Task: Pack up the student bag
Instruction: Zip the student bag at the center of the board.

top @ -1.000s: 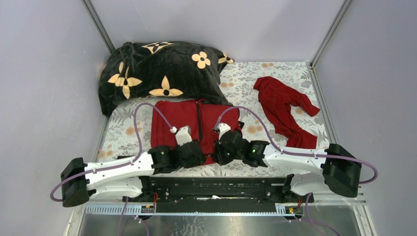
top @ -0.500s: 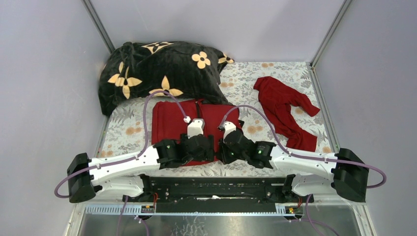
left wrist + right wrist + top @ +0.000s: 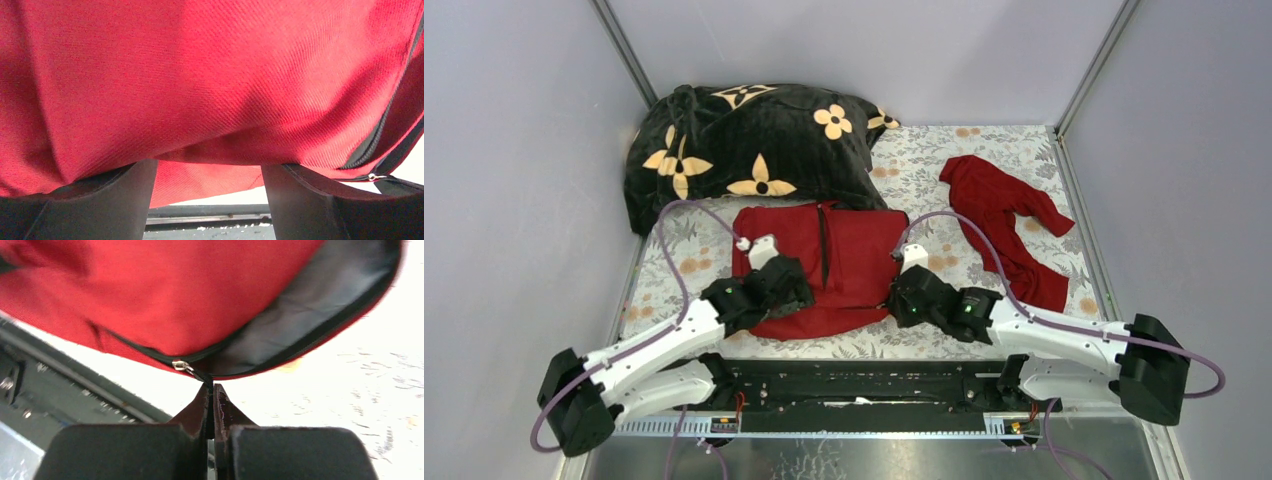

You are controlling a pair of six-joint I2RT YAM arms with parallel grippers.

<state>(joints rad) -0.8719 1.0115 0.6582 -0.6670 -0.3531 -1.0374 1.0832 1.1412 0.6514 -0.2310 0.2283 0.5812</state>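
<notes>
Student bag [image 3: 844, 265] lies flat at centre of tabletop [image 3: 944, 190], touching black blanket [image 3: 744, 140]. Left claw [image 3: 209, 169] open wide, bag fabric resting over its fingers [image 3: 100, 200]. Right claw [image 3: 211, 390] closed on zipper pull [image 3: 197, 374], bag's R edge.

Left arm [image 3: 649, 345]: extended forward and inward, wrist held low. Left gripper [image 3: 209, 167]: jaws spread wide apart. Right arm [image 3: 1044, 330]: reaching inward from its base, wrist low. Right gripper [image 3: 210, 390]: jaws pressed together, pinching a black zipper pull [image 3: 197, 374].

student bag [image 3: 210, 75] in matt red woven twill cloth, shiny metal zipper slider [image 3: 178, 365]; soft plush blanket [image 3: 744, 140]
</notes>
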